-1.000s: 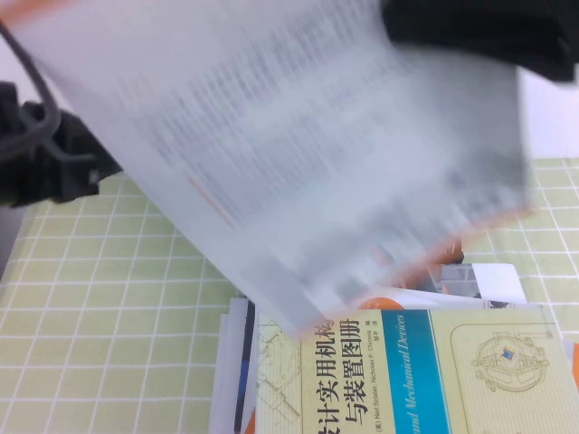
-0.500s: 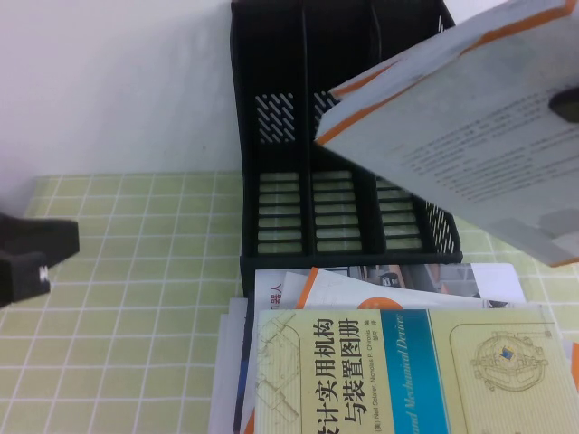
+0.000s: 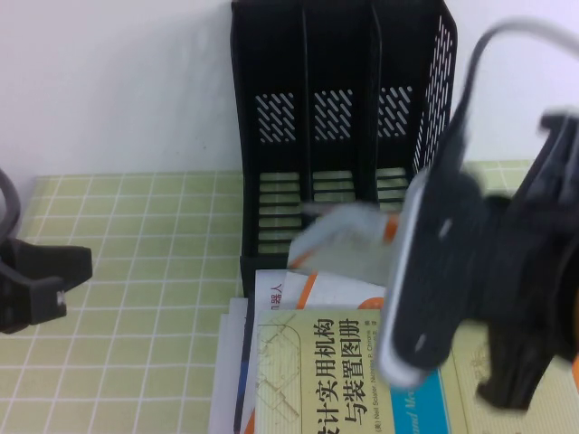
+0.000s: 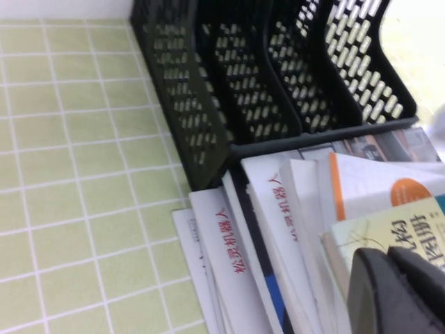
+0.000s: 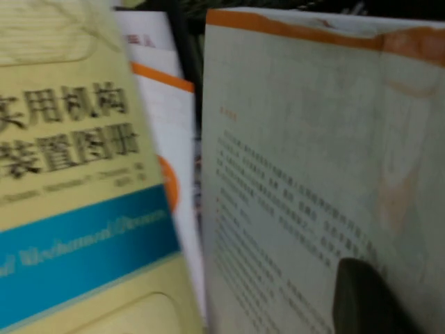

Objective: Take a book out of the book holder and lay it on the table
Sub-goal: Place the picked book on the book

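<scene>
Gripping book (image 5: 313, 181), right gripper (image 5: 368, 299) clamped on its orange-edged cover printed with fine text, right of frame, over pile before holder (image 3: 339, 136). Holder: black slotted plastic. Yellow book (image 3: 317, 371) reads "实用机构". Left gripper (image 3: 41, 285) lower left, jaw state unclear. Checked green cloth table (image 3: 127, 271).

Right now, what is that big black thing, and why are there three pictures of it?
It is a robot with two arms. One camera looks down from above; the others ride on each wrist. The right gripper holds a white book with orange edges, lowering it over a pile of books on the green checked table. Behind stands the black book holder, its three slots empty. The left gripper waits at the left side, holding nothing.
</scene>
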